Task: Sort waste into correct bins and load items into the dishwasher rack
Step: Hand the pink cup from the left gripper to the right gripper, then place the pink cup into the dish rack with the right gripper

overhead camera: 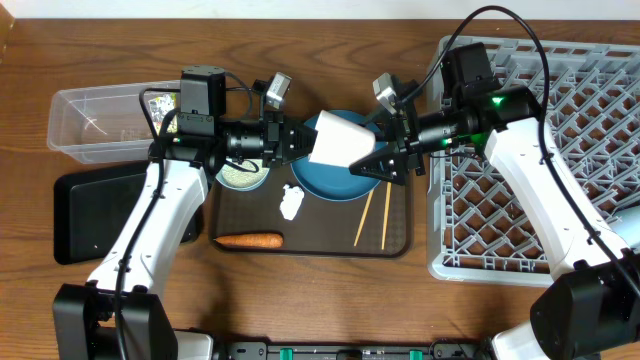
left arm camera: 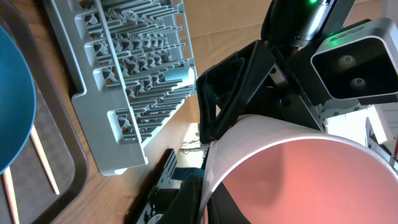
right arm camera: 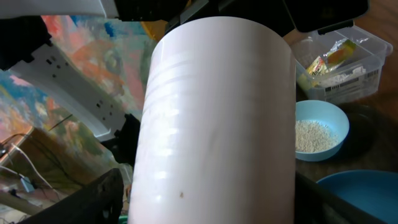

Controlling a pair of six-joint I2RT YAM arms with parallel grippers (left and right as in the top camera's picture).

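the small pink-white cup (overhead camera: 338, 140) hangs in the air above the far end of the dark brown serving tray (overhead camera: 395, 235), lying on its side over the large dark blue plate (overhead camera: 335, 182), with an arm at each end. the left gripper (overhead camera: 300, 140) has its jaws closed tight on the cup's rim end, and its wrist camera looks straight into the pink inside. the right gripper (overhead camera: 385, 160) comes from the right with its jaws spread, one finger on each side of the cup's white wall, not visibly clamped on it. on the tray, a pale blue bowl (overhead camera: 242, 176) holding white rice sits at the far left, a crumpled white paper wad (overhead camera: 292, 202) lies just near of the plate, the orange carrot-like stick (overhead camera: 248, 240) lies along the near edge, and the wooden chopsticks (overhead camera: 374, 215) lie right of the wad. the clear tub (overhead camera: 85, 125), with the yellow-green wrapper (overhead camera: 158, 103) in it, stands far left, the flat black tray (overhead camera: 90, 215) near of it. the grey dishwasher rack (overhead camera: 540, 170) fills the right.
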